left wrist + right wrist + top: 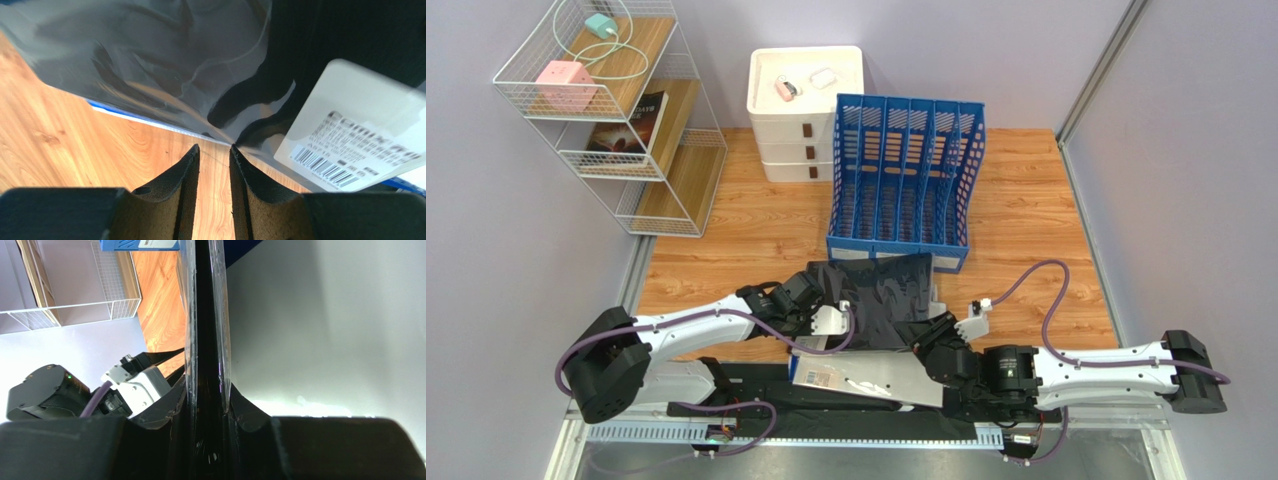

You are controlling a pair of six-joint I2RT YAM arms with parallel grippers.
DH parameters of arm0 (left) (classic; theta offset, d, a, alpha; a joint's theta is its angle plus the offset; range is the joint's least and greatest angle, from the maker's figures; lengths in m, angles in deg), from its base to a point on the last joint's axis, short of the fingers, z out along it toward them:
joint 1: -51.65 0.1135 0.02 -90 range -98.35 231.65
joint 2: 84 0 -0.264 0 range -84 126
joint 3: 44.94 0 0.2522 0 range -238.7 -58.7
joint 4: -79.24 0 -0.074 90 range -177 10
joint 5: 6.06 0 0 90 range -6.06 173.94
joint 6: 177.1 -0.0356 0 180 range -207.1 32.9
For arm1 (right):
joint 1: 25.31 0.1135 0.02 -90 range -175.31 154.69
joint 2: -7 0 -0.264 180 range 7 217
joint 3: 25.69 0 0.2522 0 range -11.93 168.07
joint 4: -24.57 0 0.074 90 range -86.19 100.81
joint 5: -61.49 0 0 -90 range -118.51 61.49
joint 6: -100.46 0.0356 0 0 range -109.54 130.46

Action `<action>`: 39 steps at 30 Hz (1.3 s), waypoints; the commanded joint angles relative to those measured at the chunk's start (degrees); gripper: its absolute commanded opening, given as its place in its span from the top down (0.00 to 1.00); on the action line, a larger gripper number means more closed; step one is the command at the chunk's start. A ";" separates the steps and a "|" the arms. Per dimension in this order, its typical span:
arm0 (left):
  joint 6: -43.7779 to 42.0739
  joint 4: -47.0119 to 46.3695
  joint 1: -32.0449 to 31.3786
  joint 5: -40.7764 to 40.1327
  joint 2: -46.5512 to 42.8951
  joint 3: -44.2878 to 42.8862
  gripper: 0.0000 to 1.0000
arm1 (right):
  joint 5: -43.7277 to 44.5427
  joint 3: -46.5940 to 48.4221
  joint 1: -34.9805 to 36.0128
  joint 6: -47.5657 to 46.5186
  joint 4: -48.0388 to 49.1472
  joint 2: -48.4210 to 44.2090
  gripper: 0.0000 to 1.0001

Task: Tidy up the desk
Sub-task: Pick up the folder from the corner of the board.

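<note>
Held tilted above the wooden desk (1026,220), just in front of the blue file rack, is a flat black package (881,300) in glossy clear wrap. My right gripper (934,338) holds its near right edge. The right wrist view shows the package (206,315) edge-on, with both pads of the right gripper (207,400) pressed against the wrap. My left gripper (841,328) is at the package's near left side. Its fingers (214,148) stand a little apart with only bare wood between them, the tips at the wrap's edge (175,60). A white barcode label (360,135) is stuck on the package.
A blue file rack (901,180) with several slots stands mid-desk. A white drawer unit (801,110) behind it has small items on top. A white wire shelf (616,110) at far left holds a book and a pink cube. A pale flat packet (866,378) lies at the near edge.
</note>
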 commanded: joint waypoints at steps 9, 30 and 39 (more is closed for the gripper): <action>8.42 -4.71 -1.19 -5.36 -16.08 -6.24 0.46 | 6.52 21.91 4.20 -8.91 -18.02 14.94 1.00; 19.77 -12.54 17.35 -6.34 -39.48 -1.33 0.33 | 26.74 52.15 13.34 -29.60 -41.86 21.63 1.00; 20.12 -15.53 19.82 -4.06 -36.93 1.49 0.33 | 32.01 66.04 13.96 -37.71 -49.51 22.51 1.00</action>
